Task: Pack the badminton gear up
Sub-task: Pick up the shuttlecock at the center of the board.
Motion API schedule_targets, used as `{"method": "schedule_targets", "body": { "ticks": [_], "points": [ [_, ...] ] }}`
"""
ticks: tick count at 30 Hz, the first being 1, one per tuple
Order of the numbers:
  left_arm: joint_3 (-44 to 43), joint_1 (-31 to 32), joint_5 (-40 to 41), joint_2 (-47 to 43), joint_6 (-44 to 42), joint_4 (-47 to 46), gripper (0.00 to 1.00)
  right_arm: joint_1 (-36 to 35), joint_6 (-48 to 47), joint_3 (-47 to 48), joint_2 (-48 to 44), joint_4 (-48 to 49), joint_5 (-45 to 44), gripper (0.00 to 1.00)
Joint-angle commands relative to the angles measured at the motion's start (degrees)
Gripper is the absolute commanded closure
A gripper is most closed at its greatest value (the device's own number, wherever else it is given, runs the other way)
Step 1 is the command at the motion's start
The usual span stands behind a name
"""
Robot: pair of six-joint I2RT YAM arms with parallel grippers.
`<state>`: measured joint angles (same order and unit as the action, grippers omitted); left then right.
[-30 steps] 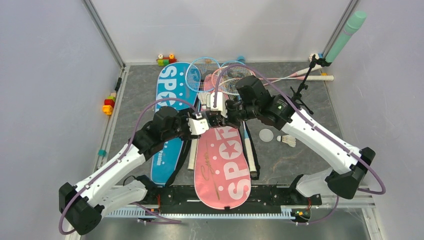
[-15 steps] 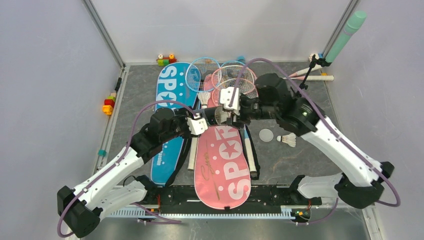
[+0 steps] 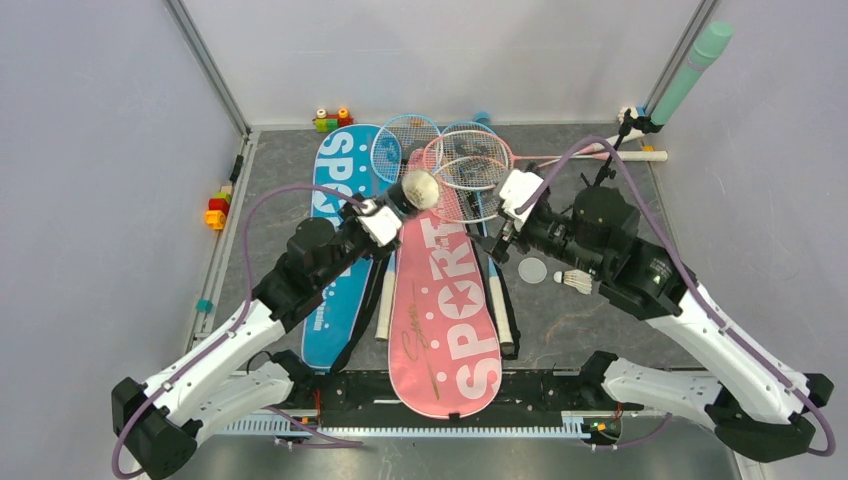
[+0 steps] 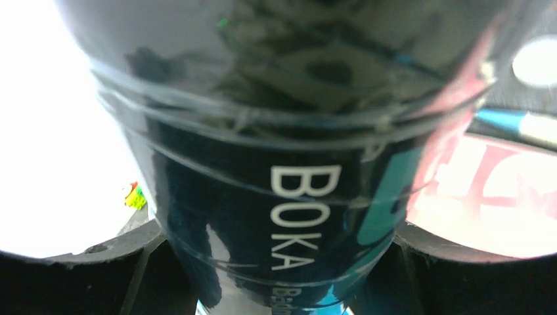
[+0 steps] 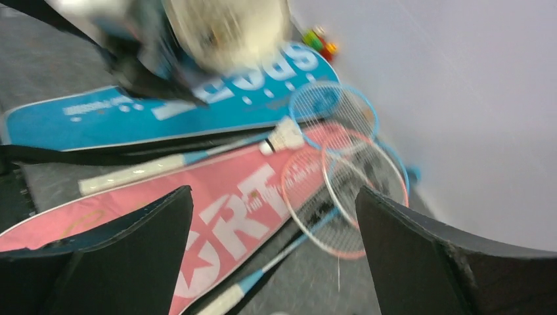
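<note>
**Left gripper (image 4: 279, 244) pinches the dark tube (image 3: 420, 188) above the bags; right gripper (image 5: 272, 197) hangs spread wide, holding nothing.**
The glossy tube, lifted over the far end of the blue bag (image 3: 335, 230) and pink bag (image 3: 445, 310), may slide or twist in the pinch if swung quickly. Its pale end faces up, and I cannot tell whether it is capped, so anything inside might spill. Further right, past the crossed rackets (image 3: 465, 160), the right arm could sweep away the round white disc (image 3: 533, 269) or the loose shuttlecock (image 3: 575, 281). Readable: "BOKA" on the tube, "SPORT" on the pink bag, "SP" on the blue; smaller script is illegible.
</note>
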<state>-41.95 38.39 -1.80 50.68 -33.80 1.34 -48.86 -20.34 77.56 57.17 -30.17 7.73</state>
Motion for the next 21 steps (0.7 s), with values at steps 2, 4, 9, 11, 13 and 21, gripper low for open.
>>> {"method": "schedule_targets", "body": {
  "ticks": [2,4,9,11,13,21],
  "points": [
    [-0.3,0.1,18.2,-7.2,26.4,-14.1,0.91,0.2,14.6,-17.4,-8.2,15.0,-31.6,0.02],
    [1.0,0.1,21.6,-10.0,32.3,-12.4,0.90,2.1,19.7,-22.7,-8.9,14.9,-39.9,0.02],
    [11.0,0.1,18.8,-17.7,38.6,-15.2,0.89,17.0,31.1,-34.6,-10.0,13.2,-38.1,0.02],
    [14.2,0.1,17.9,-19.8,39.5,-15.7,0.89,22.6,33.9,-37.7,-10.6,12.3,-35.7,0.02],
    [15.6,0.1,17.0,-21.1,40.0,-14.9,0.90,28.1,36.1,-40.8,-11.9,12.7,-32.3,0.02],
    [17.6,0.1,15.2,-22.5,41.0,-13.5,0.92,51.5,37.9,-50.2,-10.4,18.1,-12.8,0.02]
  ]
}}
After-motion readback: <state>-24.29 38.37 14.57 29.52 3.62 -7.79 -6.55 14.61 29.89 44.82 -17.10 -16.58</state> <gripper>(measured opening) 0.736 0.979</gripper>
